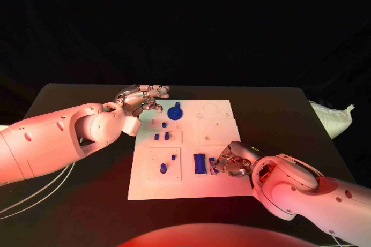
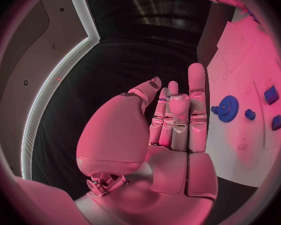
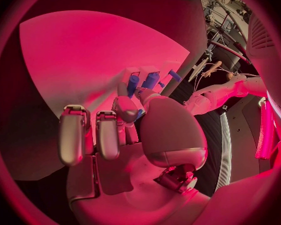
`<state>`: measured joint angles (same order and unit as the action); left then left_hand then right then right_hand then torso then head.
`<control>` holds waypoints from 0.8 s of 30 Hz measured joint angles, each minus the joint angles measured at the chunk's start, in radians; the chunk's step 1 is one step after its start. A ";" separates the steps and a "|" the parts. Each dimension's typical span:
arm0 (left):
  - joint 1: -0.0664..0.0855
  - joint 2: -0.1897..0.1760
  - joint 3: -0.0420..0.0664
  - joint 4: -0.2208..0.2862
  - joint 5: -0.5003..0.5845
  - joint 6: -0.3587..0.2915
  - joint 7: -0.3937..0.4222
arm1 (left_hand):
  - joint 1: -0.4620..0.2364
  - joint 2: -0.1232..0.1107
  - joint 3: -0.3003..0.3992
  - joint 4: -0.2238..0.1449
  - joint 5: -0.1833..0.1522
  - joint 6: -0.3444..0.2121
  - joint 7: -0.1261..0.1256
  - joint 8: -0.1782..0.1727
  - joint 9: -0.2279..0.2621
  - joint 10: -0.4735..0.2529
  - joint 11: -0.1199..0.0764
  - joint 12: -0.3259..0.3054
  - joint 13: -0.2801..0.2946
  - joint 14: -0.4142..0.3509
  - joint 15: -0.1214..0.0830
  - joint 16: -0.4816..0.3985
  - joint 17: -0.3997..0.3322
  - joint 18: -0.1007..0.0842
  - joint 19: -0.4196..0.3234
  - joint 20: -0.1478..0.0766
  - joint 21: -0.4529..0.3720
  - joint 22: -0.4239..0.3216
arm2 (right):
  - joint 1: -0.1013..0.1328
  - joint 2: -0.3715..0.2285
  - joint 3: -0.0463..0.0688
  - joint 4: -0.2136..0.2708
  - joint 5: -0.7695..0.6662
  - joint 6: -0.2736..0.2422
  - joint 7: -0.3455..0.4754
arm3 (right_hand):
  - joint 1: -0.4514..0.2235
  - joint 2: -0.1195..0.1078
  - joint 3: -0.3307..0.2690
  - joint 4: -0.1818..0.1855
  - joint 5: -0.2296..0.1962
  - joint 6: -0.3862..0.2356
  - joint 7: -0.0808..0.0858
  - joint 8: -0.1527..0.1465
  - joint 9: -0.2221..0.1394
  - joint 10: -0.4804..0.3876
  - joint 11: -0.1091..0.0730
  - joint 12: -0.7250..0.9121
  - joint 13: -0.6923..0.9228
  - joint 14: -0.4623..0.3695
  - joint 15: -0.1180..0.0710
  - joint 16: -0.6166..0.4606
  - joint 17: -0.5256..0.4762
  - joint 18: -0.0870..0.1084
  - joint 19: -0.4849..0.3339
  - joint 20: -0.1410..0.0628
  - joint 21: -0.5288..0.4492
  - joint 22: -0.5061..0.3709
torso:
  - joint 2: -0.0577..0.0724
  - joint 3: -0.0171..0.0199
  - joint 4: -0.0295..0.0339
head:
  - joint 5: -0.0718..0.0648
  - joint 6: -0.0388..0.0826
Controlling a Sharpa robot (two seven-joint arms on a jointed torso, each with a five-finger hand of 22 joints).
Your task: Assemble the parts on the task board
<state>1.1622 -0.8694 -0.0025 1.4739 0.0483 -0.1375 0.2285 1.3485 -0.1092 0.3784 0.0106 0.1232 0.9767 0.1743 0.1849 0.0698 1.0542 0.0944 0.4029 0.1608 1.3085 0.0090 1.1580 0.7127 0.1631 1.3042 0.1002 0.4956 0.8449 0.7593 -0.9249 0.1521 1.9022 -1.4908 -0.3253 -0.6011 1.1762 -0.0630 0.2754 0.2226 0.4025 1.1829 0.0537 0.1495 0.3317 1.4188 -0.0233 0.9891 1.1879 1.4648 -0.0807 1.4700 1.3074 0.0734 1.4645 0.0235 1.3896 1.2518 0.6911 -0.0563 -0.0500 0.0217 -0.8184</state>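
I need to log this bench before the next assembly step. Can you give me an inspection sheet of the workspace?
Surface: black table, bare around the task board.
Job's things: blue gear at the board's far end; small blue parts mid-board; blue block near the right robot hand.
Clutter: white bag by the table's right edge.
Robot hands: left robot hand open at the board's far left corner; right robot hand beside a small blue part.
Cables: white cables under the left arm.
Surroundings: dark.
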 measured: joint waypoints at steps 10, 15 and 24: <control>0.000 0.000 0.000 0.001 -0.002 0.003 -0.003 | 0.000 0.000 0.000 0.000 0.000 0.000 0.000 0.000 0.000 0.000 0.000 0.000 0.000 0.000 0.000 0.000 0.000 0.000 0.000 0.000 0.000 -0.001 | 0.000 0.009 0.000 -0.011 -0.007 0.011 -0.003 | -0.013 0.005 -0.031 0.020 -0.037 0.008 -0.008 0.001 0.009 0.007 -0.001 0.016 0.015 0.004 -0.003 0.004 0.001 0.000 0.000 0.000 0.000 0.004 | 0.000 -0.0003 -0.0005 | -0.002 -0.002; 0.000 0.000 0.000 0.001 -0.004 0.005 -0.004 | 0.000 0.000 0.000 0.000 0.000 0.000 0.000 0.000 0.000 0.000 0.000 0.004 0.001 0.000 0.000 0.004 0.000 0.000 0.000 0.000 0.000 -0.001 | 0.000 0.009 0.000 -0.010 -0.012 0.015 -0.004 | -0.048 -0.001 -0.070 0.050 -0.030 0.008 -0.008 0.001 0.014 0.010 -0.004 0.024 0.022 0.004 -0.004 0.004 0.001 0.001 0.000 0.000 0.005 0.007 | 0.000 -0.0002 -0.0006 | -0.002 -0.002; 0.000 0.000 0.000 0.001 -0.007 0.007 -0.007 | 0.000 0.000 0.000 0.000 0.000 0.000 0.000 0.000 0.000 0.000 0.000 0.004 0.001 0.000 0.000 0.004 0.000 0.000 0.000 0.000 0.000 -0.001 | -0.001 -0.009 -0.001 0.008 -0.017 0.017 -0.003 | -0.083 0.006 -0.140 0.066 -0.047 0.008 -0.008 0.001 0.021 0.010 -0.004 0.024 0.026 0.000 -0.007 0.004 0.000 0.002 0.000 0.000 0.005 0.009 | 0.000 0.0004 -0.0016 | -0.002 -0.002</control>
<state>1.1622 -0.8693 -0.0025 1.4744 0.0413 -0.1304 0.2217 1.3485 -0.1092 0.3784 0.0106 0.1231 0.9767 0.1742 0.1849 0.0698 1.0542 0.0944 0.4066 0.1614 1.3085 0.0090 1.1618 0.7127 0.1630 1.3042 0.1002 0.4956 0.8442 0.7580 -0.9343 0.1507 1.9098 -1.5081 -0.3086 -0.6045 1.0935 -0.0567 0.1349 0.2883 0.3554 1.1913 0.0453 0.1502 0.3525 1.4287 -0.0277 1.0126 1.2142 1.4649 -0.0877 1.4739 1.3079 0.0754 1.4644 0.0236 1.3943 1.2609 0.6909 -0.0559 -0.0517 0.0198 -0.8199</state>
